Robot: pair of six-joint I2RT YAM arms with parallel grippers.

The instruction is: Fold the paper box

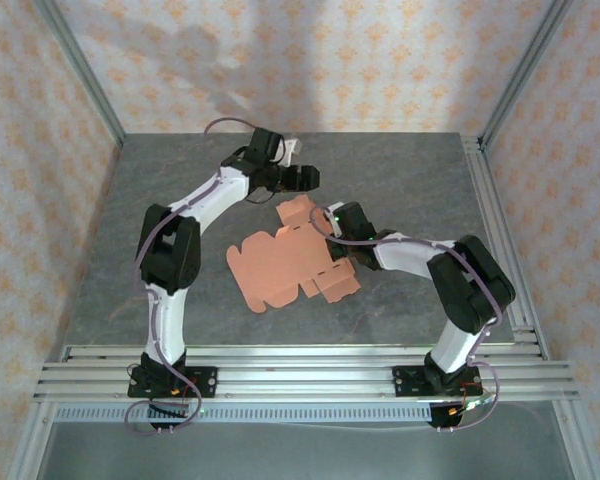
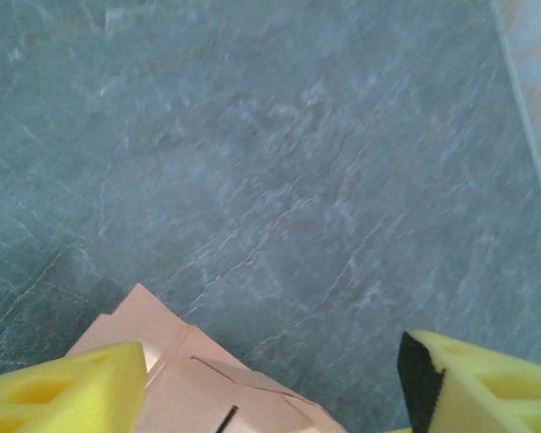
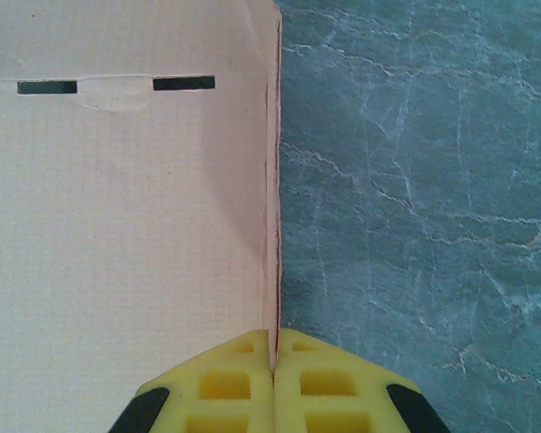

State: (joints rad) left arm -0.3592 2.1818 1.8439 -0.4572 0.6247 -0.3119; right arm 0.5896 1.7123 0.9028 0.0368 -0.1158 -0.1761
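Our right gripper pinches an edge of the paper box, middle of the surface. Our left gripper hangs wide and empty over its far flap. Early folding, it seems; next we need that flap caught.

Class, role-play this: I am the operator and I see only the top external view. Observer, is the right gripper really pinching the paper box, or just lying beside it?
Observer: In the right wrist view, the right gripper is shut on the paper box, with one edge of the card clamped in it.
Operator: And the left gripper?
Observer: In the left wrist view, the left gripper is open, and a corner of the card sits low in the gap.
Operator: Any cut-outs?
Observer: Two narrow slots in the panel ahead of the right gripper.
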